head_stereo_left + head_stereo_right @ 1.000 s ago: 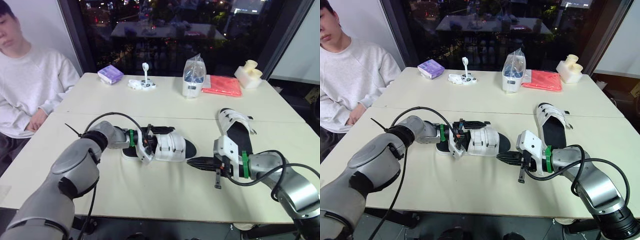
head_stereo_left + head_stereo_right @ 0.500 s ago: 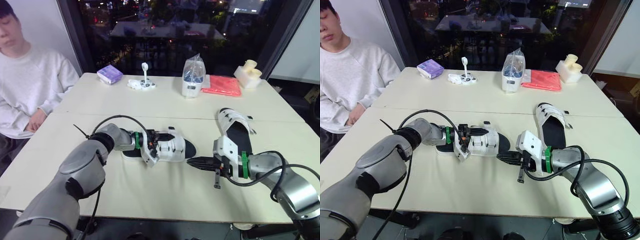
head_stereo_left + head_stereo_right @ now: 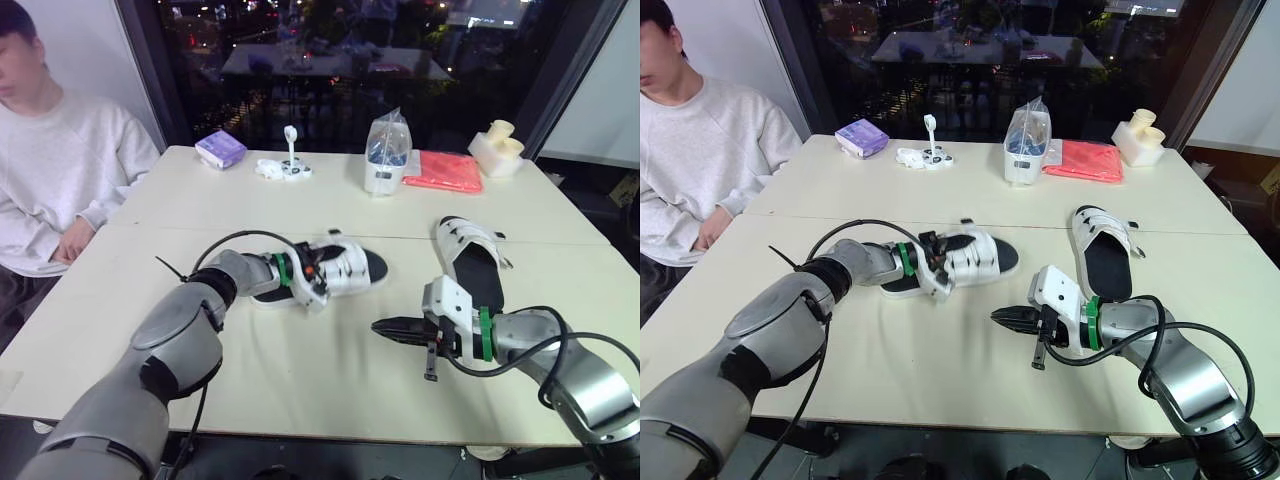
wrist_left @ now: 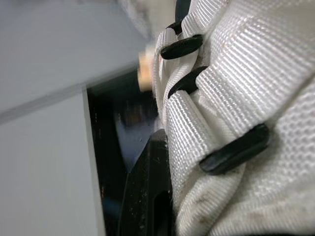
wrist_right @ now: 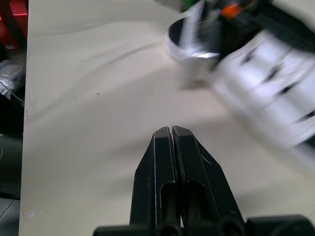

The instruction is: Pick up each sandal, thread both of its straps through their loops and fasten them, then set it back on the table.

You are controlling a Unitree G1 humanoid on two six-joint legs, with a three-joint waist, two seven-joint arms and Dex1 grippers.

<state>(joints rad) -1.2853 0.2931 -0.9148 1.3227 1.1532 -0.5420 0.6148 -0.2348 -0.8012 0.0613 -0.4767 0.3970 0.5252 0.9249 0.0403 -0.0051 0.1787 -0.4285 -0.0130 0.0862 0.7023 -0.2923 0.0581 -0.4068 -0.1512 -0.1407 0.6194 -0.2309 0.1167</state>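
White-strapped, black-soled sandal (image 3: 345,270) tilts up near the middle of the table (image 3: 300,380), its straps pinched by the left claw (image 3: 312,278). Right claw (image 3: 384,326), pressed closed and empty, stays still while the left swings the sandal round.

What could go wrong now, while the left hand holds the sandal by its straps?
The left hand grips the sandal at its white straps, and the sandal looks tilted, so it may slip or swing. The right hand is shut and empty; approaching so, it could push the sandal away.
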